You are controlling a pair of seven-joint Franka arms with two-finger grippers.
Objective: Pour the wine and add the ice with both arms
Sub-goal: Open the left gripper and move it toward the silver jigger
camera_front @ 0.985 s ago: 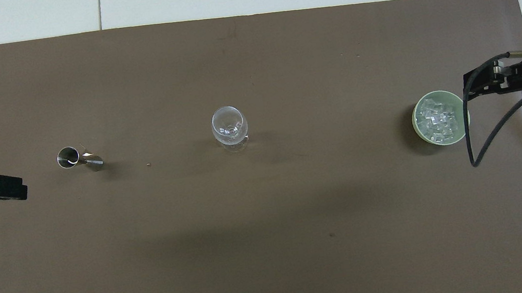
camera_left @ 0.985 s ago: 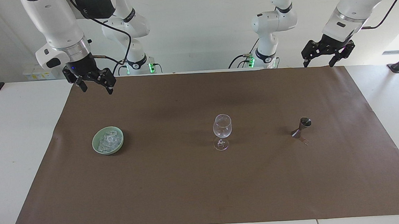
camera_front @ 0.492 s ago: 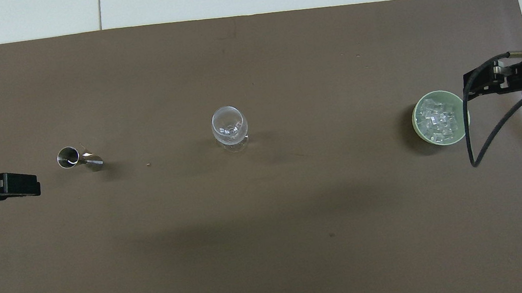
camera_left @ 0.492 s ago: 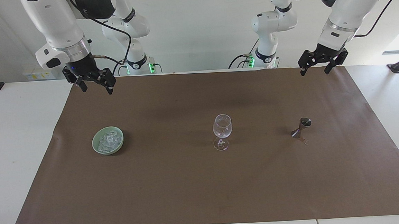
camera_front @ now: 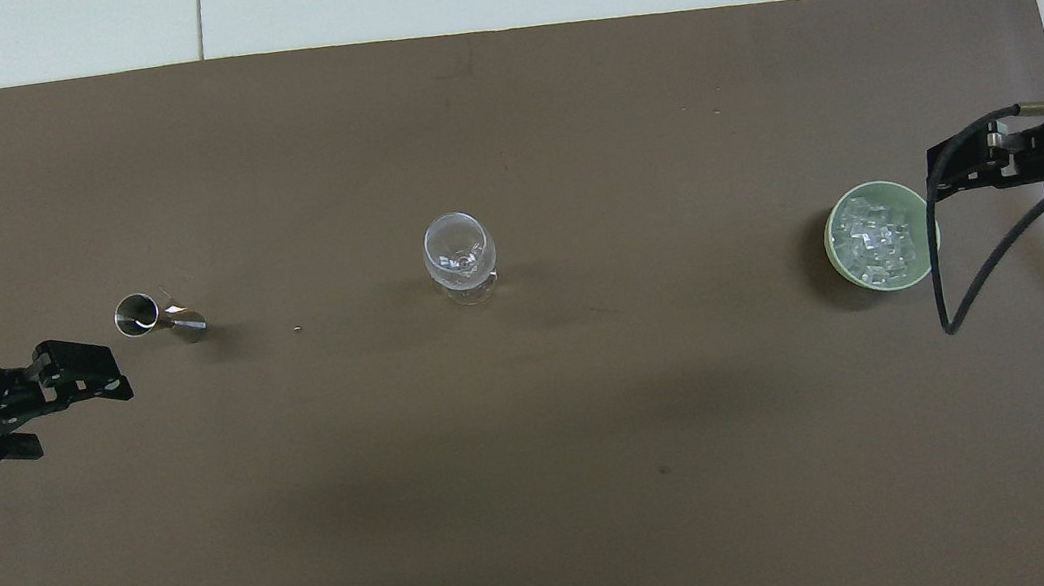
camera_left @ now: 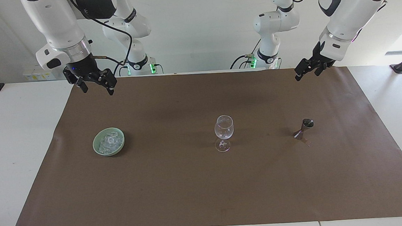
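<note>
Facing view: left pincer (camera_left: 306, 72) hangs over the brown mat (camera_left: 205, 182) at the left arm's end, empty; its fingers are spread wide. Right pincer (camera_left: 94, 85) waits over the mat's edge nearest the robots, fingers spread, empty. Ice (camera_left: 109, 142) sits in the green bowl (camera_left: 96, 147) at the right arm's end of the tabletop (camera_left: 11, 145). Wine glass (camera_left: 223, 132) stands upright mid-mat, looks empty. Metal jigger (camera_left: 304, 129) stands toward the left arm's end, well apart from the glass. Judging: nothing poured yet, approach step for the jigger. Next, the left pincer must drop down around its waist, grip, carry it level.
</note>
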